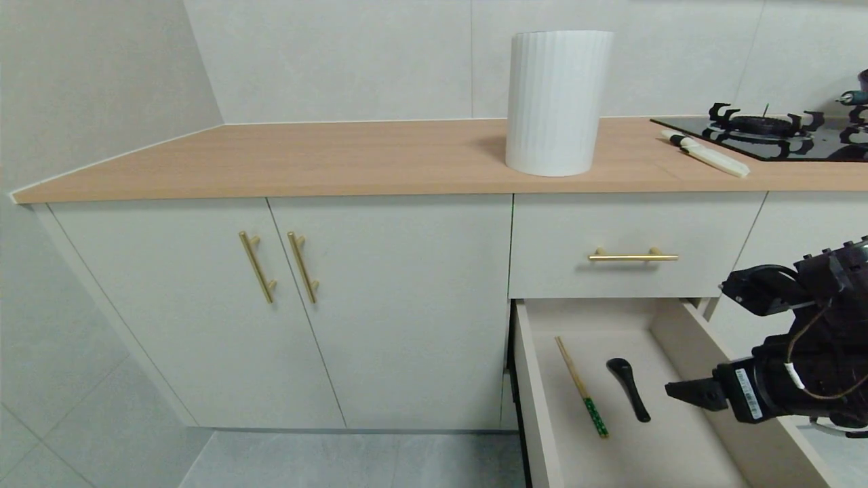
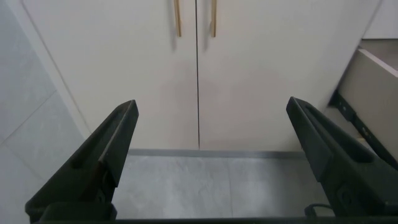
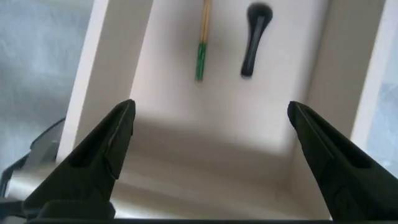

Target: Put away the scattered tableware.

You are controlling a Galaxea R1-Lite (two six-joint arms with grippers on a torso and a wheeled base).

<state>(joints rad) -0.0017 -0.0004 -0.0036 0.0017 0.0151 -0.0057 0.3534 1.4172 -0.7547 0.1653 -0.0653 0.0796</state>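
Though near right tool [image 1: 698,339], spoon [image 1: 629,388] apart.

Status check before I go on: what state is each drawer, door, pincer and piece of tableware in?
lower drawer, open.
upper drawer, shut.
cabinet doors, shut.
left pincer, open, empty.
right pincer, open, empty.
chopsticks, lying in lower drawer.
black spoon, lying in lower drawer.
white utensil, lying on countertop.

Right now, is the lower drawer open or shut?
Open: the lower drawer is pulled out, with chopsticks and a black spoon lying inside.
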